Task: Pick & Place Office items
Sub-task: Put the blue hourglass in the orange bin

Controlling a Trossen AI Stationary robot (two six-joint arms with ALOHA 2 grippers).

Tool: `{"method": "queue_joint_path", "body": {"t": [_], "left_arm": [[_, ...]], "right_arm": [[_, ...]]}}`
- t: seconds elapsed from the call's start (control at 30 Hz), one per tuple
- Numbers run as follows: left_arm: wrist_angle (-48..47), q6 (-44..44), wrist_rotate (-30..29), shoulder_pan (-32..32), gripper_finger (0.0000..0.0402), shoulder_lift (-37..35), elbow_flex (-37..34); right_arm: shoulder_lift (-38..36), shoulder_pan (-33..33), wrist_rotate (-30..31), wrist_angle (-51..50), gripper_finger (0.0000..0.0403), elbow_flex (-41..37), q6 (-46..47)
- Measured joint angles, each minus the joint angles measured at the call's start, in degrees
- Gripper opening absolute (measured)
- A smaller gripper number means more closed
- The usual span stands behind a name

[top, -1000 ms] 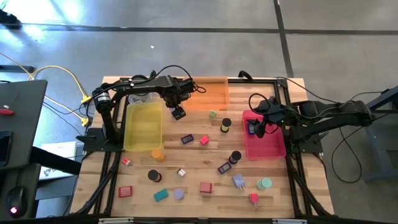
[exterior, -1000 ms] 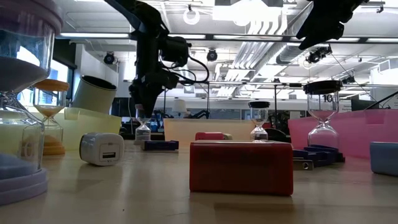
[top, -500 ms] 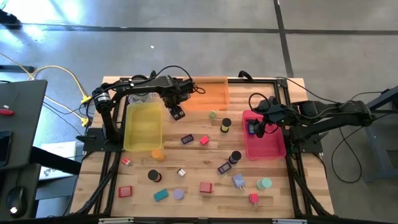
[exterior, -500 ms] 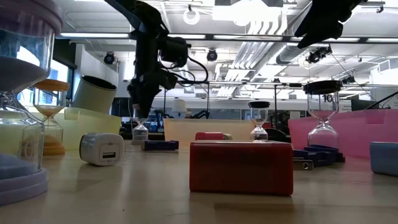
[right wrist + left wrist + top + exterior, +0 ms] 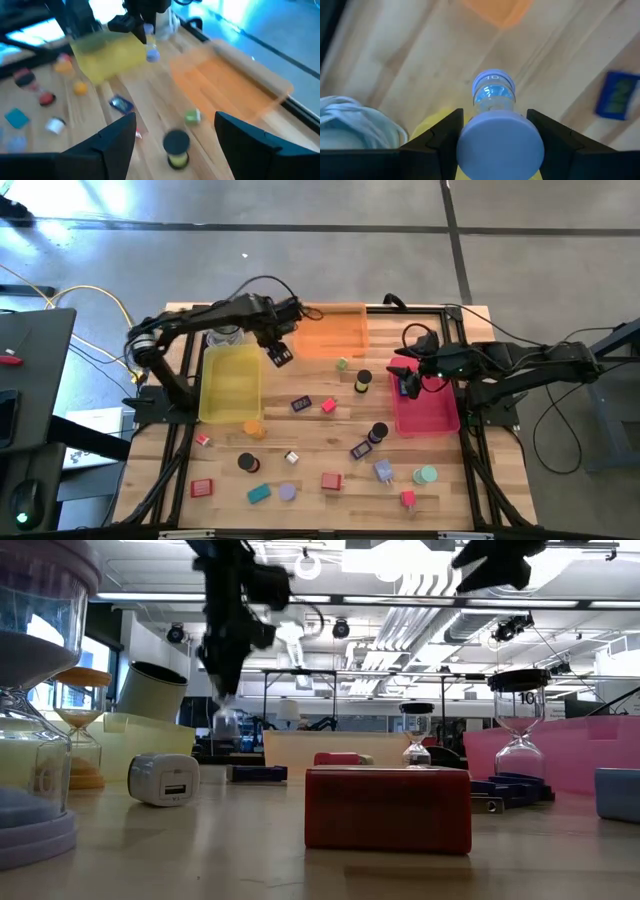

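Wooden surface (image 5: 320,442) still carries most items while your left claw (image 5: 492,131), clamped on a lavender hourglass (image 5: 493,95), holds it above the yellow tray's (image 5: 231,385) right edge, so next carry it over and release; right claw (image 5: 403,376) hovers apart over the pink tray (image 5: 430,412).

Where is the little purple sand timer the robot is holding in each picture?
High view: sand timer by the yellow tray.
Low view: upper left, lifted.
Left wrist view: centre, in the left pincer.
Right wrist view: far off.
Shared landmark: the yellow tray.
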Motion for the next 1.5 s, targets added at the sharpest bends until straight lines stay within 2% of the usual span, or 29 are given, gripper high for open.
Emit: {"method": "queue_joint_path", "body": {"t": [0.17, 0.3, 0.4, 0.6, 0.87, 1.07, 1.5], "left_arm": [[2.78, -3.94, 0.05, -1.29, 0.0188, -8.78, 2.49], [13.13, -6.53, 2.62, -3.26, 0.0188, -15.38, 2.83], [21.39, -7.53, 6.31, -4.65, 0.0188, -18.74, 2.85], [36.05, -11.78, 12.09, -7.46, 0.0188, -20.08, 2.87], [50.7, -17.91, 16.98, -9.97, 0.0188, -18.91, 2.85], [53.58, -19.64, 18.76, -10.24, 0.0188, -18.91, 2.85], [53.39, -21.35, 19.57, -10.22, 0.0188, -18.91, 2.85]], "right_arm": [[0.0, 0.02, 0.61, 5.21, 0.0259, 0.0, -6.66], [0.0, 0.0, 4.47, 9.36, 0.0259, 0.0, -11.36], [0.0, -0.46, 4.23, 12.55, 0.0259, 0.0, -15.0], [1.01, -1.12, 1.09, 23.6, 0.0259, 0.0, -23.56], [4.68, -1.09, 1.16, 40.13, 0.0259, -0.03, -37.75], [6.61, -1.07, 1.18, 44.45, 0.0259, -0.04, -40.95], [6.67, -1.09, 3.25, 43.99, 0.0259, -0.04, -41.44]]}}
